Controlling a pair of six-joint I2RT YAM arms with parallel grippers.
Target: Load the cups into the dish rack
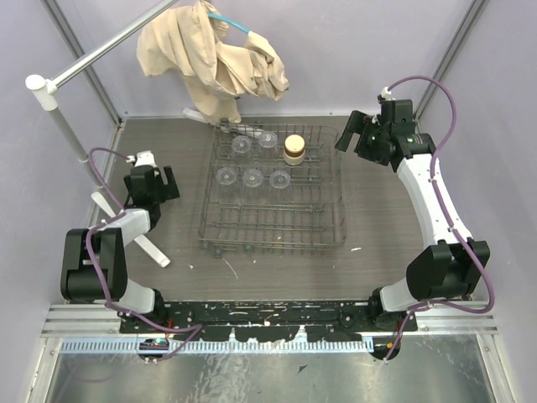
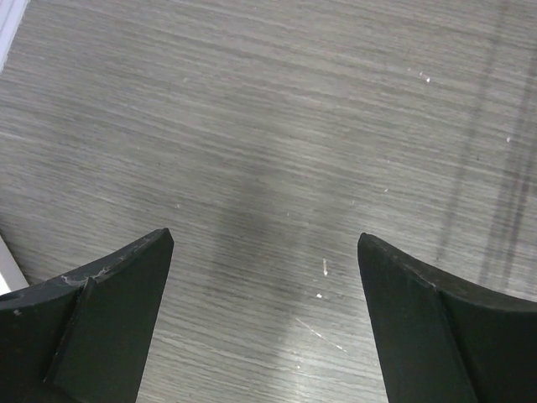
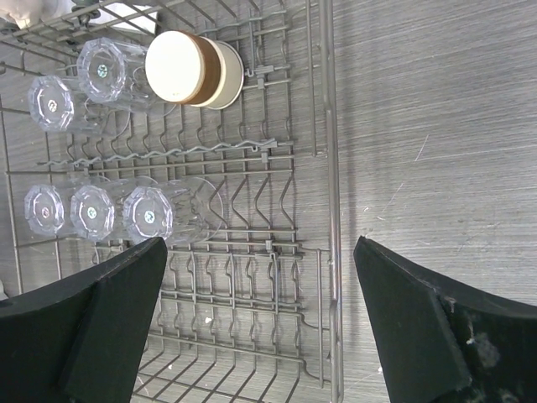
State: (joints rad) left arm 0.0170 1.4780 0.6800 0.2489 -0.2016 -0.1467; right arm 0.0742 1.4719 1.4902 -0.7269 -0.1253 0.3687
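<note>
Inside the dish rack: six cups sit among the prongs in the far half, in two rows of three
Far row: two clear tumblers (image 1: 241,146) (image 1: 267,139) side by side, with the tan cup (image 1: 294,149) just beside them at the right end
Near row: three clear tumblers (image 1: 226,175) (image 1: 252,177) (image 1: 279,179) close together in a line
Cup posture: all six appear to stand mouth-down with their flat round ends up; in the right wrist view the tan cup (image 3: 180,67) shows a cream face ringed by a brown band
Dish rack: the grey wire basket (image 1: 273,243) lies flat in the middle of the table (image 1: 377,218), its long side running away from the arm bases
Right hand: the right hand (image 3: 260,243) is spread wide with nothing between its fingers; it hangs by the rack's far right corner, and the rack's right rim runs between the fingers in its wrist view
Left hand: the left hand (image 2: 265,239) is also spread wide and holds nothing; it hangs over bare table to the left of the rack, well apart from it
Back of the scene: a beige cloth (image 1: 214,50) is draped over a blue hanger, behind the rack's far edge
</note>
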